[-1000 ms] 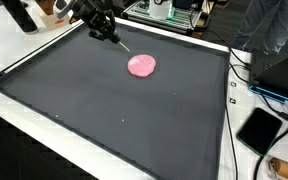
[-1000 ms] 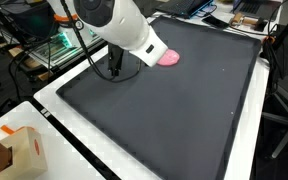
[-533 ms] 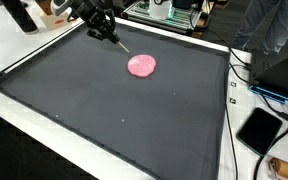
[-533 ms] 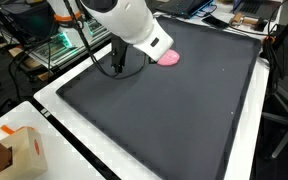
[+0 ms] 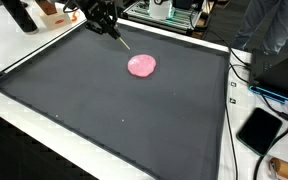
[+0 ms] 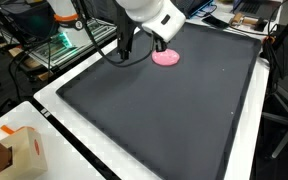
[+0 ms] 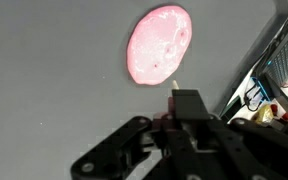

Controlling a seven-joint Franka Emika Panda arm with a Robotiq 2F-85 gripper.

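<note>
Grip: the claw (image 5: 108,24) is narrow, pinched on a thin stick (image 5: 123,42) whose pale tip pokes out past it.
Disc: the pink disc (image 7: 160,44) lies flat on the black mat (image 5: 114,110), just ahead of the stick's tip and apart from it.
Contact: the tip is held above the mat, not touching it.
Slip risk: a sideways push on so slim a stick could twist it in the grip.
Drag risk: pressing too low could rumple the mat or smear the disc.
</note>
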